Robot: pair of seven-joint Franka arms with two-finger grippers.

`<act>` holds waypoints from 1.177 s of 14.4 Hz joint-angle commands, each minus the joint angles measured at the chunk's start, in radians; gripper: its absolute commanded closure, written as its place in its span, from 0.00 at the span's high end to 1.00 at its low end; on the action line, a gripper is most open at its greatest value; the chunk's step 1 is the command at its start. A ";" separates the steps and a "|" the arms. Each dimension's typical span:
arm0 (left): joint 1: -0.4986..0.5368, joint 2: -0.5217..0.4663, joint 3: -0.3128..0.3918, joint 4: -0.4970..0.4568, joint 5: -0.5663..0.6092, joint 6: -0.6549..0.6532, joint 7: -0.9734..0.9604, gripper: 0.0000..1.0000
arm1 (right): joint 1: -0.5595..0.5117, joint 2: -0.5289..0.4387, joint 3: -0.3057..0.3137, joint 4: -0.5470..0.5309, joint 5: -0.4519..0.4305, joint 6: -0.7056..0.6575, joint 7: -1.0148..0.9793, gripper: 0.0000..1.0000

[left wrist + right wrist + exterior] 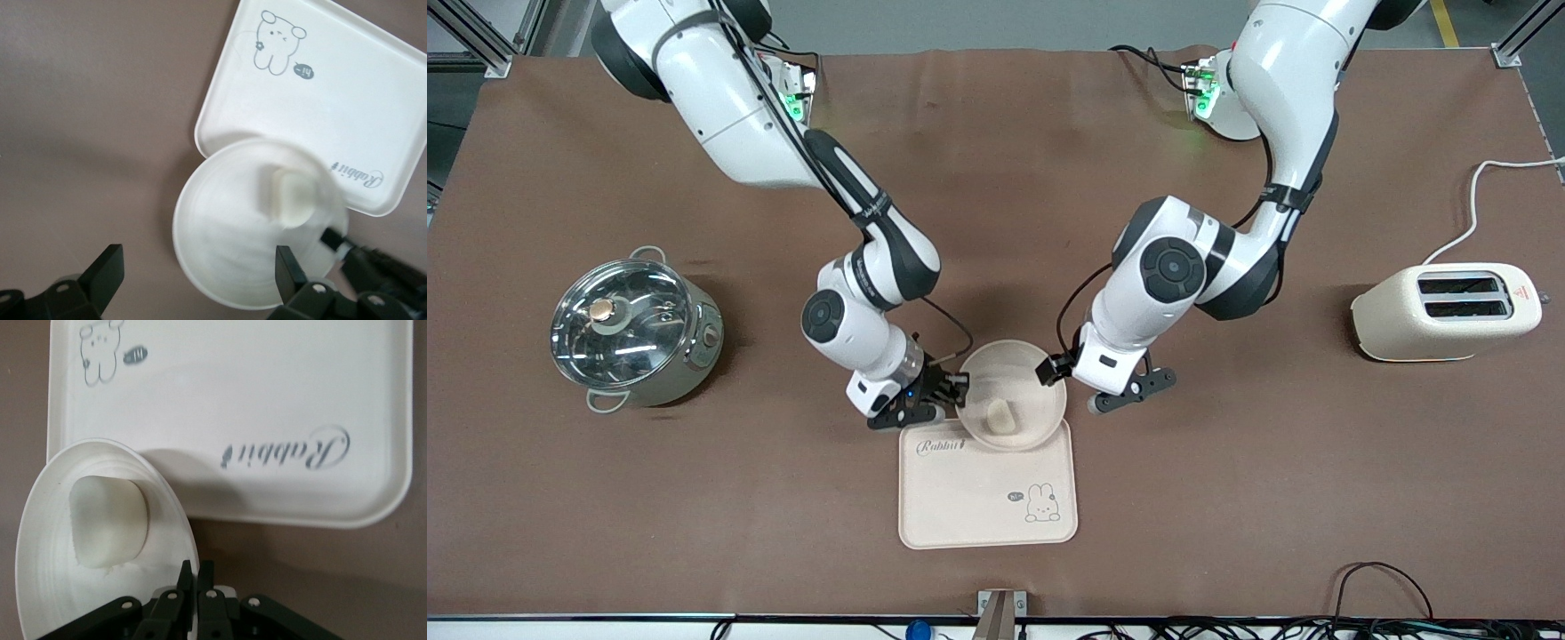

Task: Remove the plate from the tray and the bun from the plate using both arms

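Note:
The round cream plate (1007, 366) lies with its nearer edge over the farther edge of the rabbit tray (987, 502). The pale bun (1000, 416) sits in the plate. My right gripper (959, 389) is shut on the plate's rim at the side toward the right arm's end. In the right wrist view its gripper (198, 572) pinches the plate's rim (40, 587), with the bun (108, 528) close by. My left gripper (1069, 384) is open at the plate's other rim. In the left wrist view, my left gripper (198, 273) straddles the plate's edge (227, 253), and the bun (293, 197) lies ahead.
A steel pot with a glass lid (633, 331) stands toward the right arm's end of the table. A cream toaster (1445, 311) with its white cable stands toward the left arm's end. Cables run along the table's near edge.

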 commanded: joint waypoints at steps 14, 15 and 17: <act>-0.152 0.132 0.007 -0.007 0.245 0.190 -0.276 1.00 | -0.160 -0.398 0.041 -0.343 -0.005 -0.185 0.019 1.00; -0.156 0.135 0.007 -0.006 0.245 0.191 -0.276 1.00 | -0.166 -0.462 -0.003 -0.346 -0.012 -0.282 0.010 1.00; -0.176 0.140 0.008 -0.007 0.250 0.197 -0.276 1.00 | -0.167 -0.577 -0.120 -0.342 -0.101 -0.480 0.010 1.00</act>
